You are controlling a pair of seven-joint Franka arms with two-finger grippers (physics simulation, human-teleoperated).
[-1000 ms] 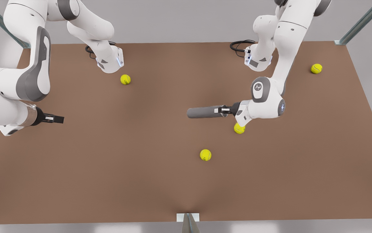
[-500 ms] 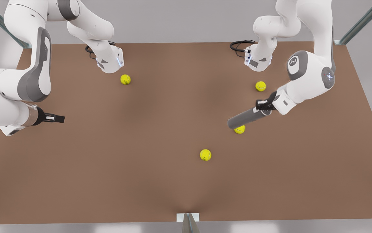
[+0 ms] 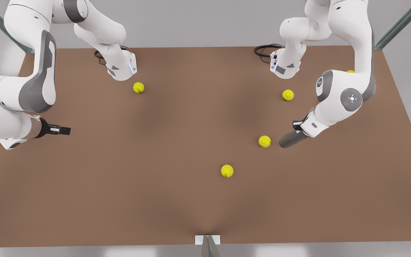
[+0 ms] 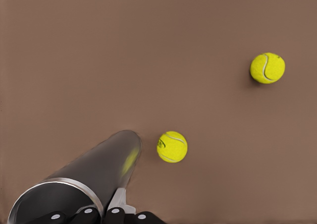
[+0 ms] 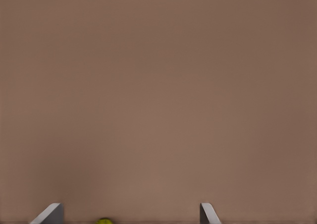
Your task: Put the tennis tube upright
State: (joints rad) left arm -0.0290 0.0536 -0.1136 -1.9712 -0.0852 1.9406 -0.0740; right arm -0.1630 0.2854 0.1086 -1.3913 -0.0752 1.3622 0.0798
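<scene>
Left gripper (image 3: 299, 127) clamps tilted, unlabelled tennis tube (image 3: 289, 139); right gripper (image 3: 61, 131) waits, spread.

A dark grey cylindrical tennis tube (image 4: 99, 167) looks smooth and slightly glossy, with a bright silvery metallic rim. Fuzzy yellow felt tennis balls (image 4: 172, 146) lie on a matt, even brown tabletop (image 3: 137, 178). Both robot arms (image 3: 337, 96) wear glossy white plastic shells.

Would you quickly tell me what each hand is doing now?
Left hand: closed on the tennis tube, near its rim.
Right hand: open, holding nothing, waiting.
</scene>
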